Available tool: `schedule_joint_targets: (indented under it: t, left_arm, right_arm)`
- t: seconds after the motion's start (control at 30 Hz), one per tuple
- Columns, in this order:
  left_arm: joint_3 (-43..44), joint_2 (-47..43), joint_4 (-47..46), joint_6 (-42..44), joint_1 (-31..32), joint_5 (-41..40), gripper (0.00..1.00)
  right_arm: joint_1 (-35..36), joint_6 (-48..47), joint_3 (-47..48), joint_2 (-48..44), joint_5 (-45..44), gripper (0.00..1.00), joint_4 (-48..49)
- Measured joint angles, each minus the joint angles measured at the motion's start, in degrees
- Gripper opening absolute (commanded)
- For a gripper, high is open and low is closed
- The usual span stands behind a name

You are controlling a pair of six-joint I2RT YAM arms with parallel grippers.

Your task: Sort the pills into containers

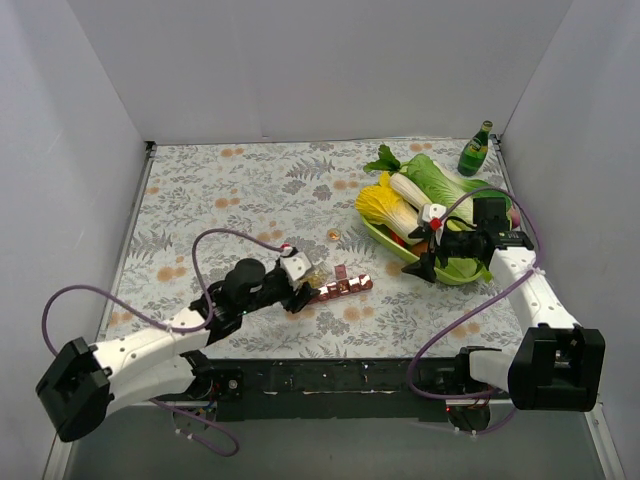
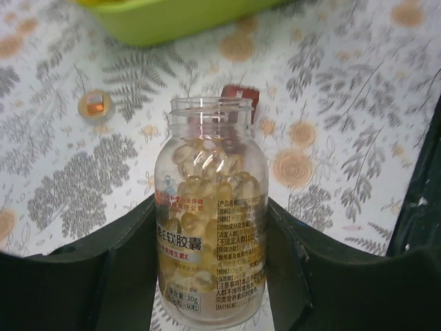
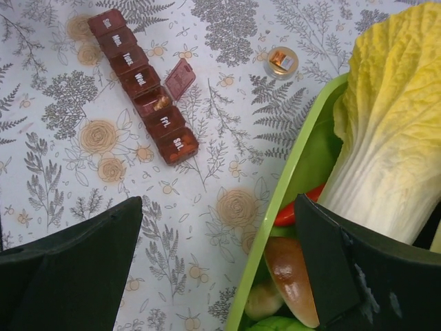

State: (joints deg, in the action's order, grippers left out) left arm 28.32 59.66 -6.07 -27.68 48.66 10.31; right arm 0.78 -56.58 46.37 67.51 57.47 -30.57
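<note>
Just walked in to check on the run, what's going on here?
The left gripper holds an open jar of pills beside the red pill organizer; the gold lid lies on the table. One compartment is flipped open with something tan inside. The right gripper is open and empty, above the rim of the green tray.

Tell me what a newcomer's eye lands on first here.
The left end effector grips an uncapped clear jar of amber pills near centre, beside the dark-red pill organiser with one lid flipped up. On the right, a green tray piled with pale cabbage stands out, a green bottle behind it.
</note>
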Motion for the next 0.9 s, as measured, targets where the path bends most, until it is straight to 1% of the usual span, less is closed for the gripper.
schedule_joint_targets:
  t: [0.1, 0.17, 0.23, 0.3, 0.37, 0.4, 0.5, 0.6, 0.77, 0.9]
  left_arm:
    - [-8.5, -8.9, -11.7, -3.6, -1.4, 2.1, 0.00]
    - [-13.3, -13.8, -19.6, -6.2, -2.6, 3.7, 0.00]
    - [-17.5, -17.9, -27.8, -10.4, -4.8, 5.8, 0.00]
    - [-20.6, -21.5, -34.5, -14.4, -7.7, 8.1, 0.00]
    - [-22.1, -24.7, -38.9, -17.7, -10.1, 10.2, 0.00]
    - [-22.1, -26.1, -39.6, -18.6, -10.9, 11.4, 0.00]
    - [-22.0, -30.3, -39.1, -19.3, -11.3, 14.3, 0.00]
    - [-21.0, -34.3, -35.6, -19.0, -11.3, 16.4, 0.00]
    - [-17.0, -39.9, -24.8, -15.9, -11.3, 17.3, 0.00]
    - [-12.9, -42.2, -15.5, -11.8, -11.3, 18.0, 0.00]
  right_arm:
    - [1.2, -4.7, 4.8, 2.6, -1.0, 0.98, -5.0]
    - [4.6, -8.0, 12.1, 6.8, -2.9, 0.98, -10.0]
    - [10.3, -9.8, 21.7, 12.5, -6.0, 0.98, -14.2]
    - [16.6, -10.1, 31.1, 18.3, -9.1, 0.98, -16.1]
    - [22.2, -9.5, 38.8, 23.6, -12.1, 0.98, -17.4]
    - [24.5, -9.0, 42.0, 26.1, -13.5, 0.98, -17.5]
    - [29.3, -8.3, 50.6, 33.8, -17.7, 0.96, -18.9]
    - [31.6, -9.4, 57.2, 42.0, -21.6, 0.96, -19.5]
    - [34.0, -12.0, 57.9, 52.3, -29.2, 0.90, -19.3]
    - [34.8, -12.9, 58.0, 57.1, -32.4, 0.86, -19.3]
